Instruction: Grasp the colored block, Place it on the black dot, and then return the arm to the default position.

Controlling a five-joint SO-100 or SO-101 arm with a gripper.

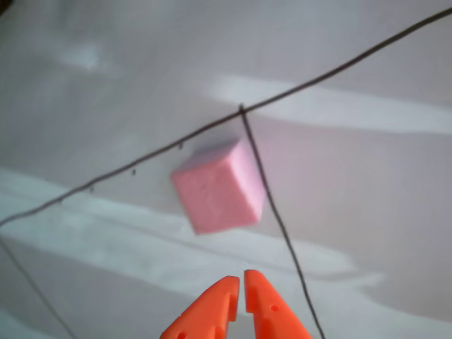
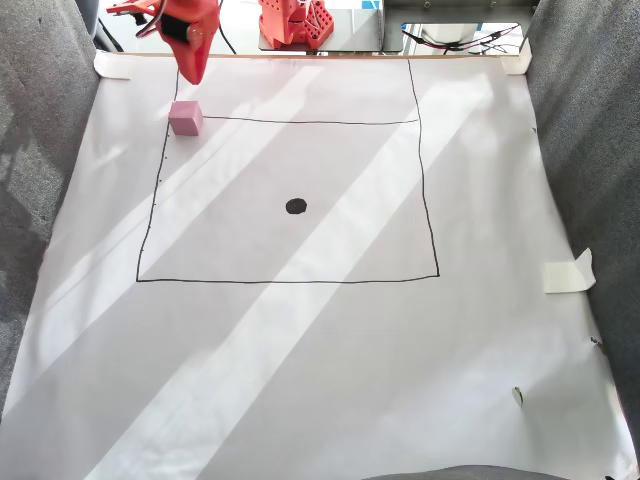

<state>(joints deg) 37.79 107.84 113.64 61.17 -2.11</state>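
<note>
1. One small pink foam cube [image 1: 220, 186] lies just ahead of my two bright orange pointed plastic gripper fingers [image 1: 241, 291], clear of them, tucked into the corner where two thin dark drawn lines [image 1: 272, 205] meet on the white paper sheet [image 2: 330, 350].
2. My fingers are nearly closed, with only a narrow slit between the tips, and they grasp nothing; I judge I must spread them before I close on the cube.
3. Seen from the fixed view, my gripper [image 2: 192, 72] hangs just behind the cube [image 2: 185, 117], at the far left corner of the drawn square.
4. My target, the small solid black oval dot [image 2: 296, 206], sits well apart from me, near the middle of that square, with nothing on it.
5. Foam like this should be light and a little soft, with a matte, rough skin that ought to grip well; I expect it to dent rather than slip under a hard squeeze.
6. Its faces sit turned at an angle to my fingers, so I would take two opposite flat sides, not the corners.
7. My wrist-side picture is blurred, the bases of my fingers are cut off at its lower edge, and the cube's far sides are hidden.
</note>
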